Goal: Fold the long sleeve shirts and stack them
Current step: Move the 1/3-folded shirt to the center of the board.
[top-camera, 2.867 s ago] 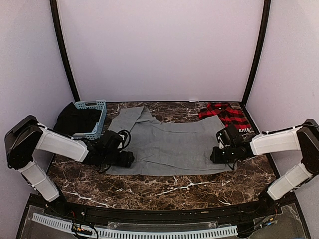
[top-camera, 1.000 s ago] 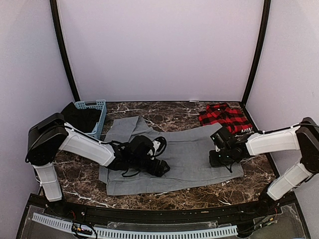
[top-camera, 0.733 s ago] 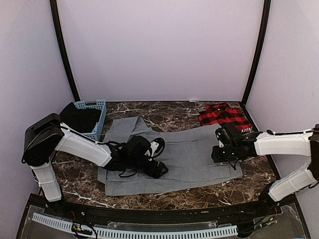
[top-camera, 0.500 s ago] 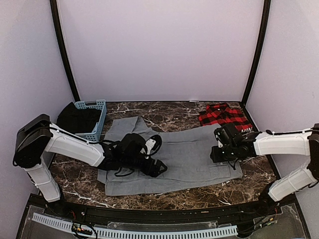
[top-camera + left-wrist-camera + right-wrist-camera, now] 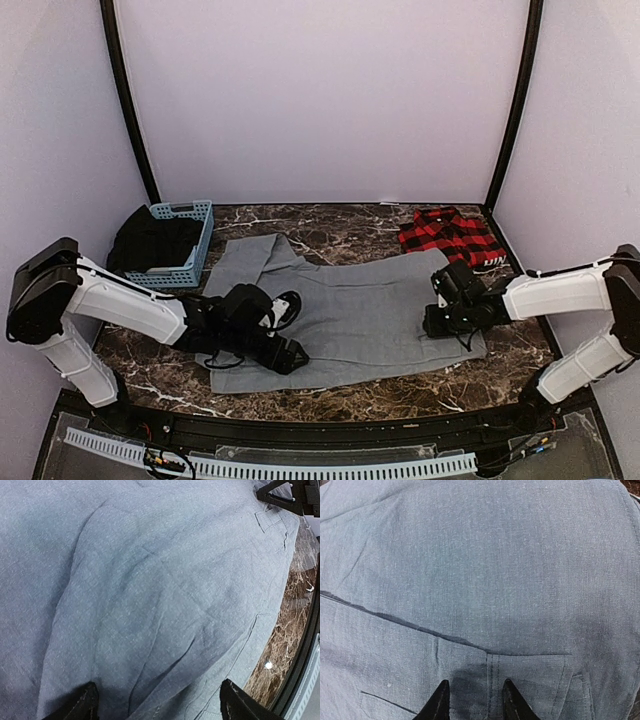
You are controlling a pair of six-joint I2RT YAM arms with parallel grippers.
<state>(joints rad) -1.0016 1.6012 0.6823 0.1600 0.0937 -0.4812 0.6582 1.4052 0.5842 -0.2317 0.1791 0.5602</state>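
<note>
In the top view both tools are only dark shapes upon the plain grey cloth shirt (image 5: 370,300), and the small red-and-black plaid flannel shirt (image 5: 448,232) at the far right of the brown marble table (image 5: 400,385) shows white letters too small to read. The grey shirt lies spread flat in the middle of the table, softly wrinkled, with 1 sleeve reaching toward the far left. The left gripper (image 5: 159,690) has its 2 fingers wide apart over the shirt's near left part; the right gripper (image 5: 475,685) has its fingertips close together on a seam near the right edge, and I cannot tell whether cloth is pinched between them.
</note>
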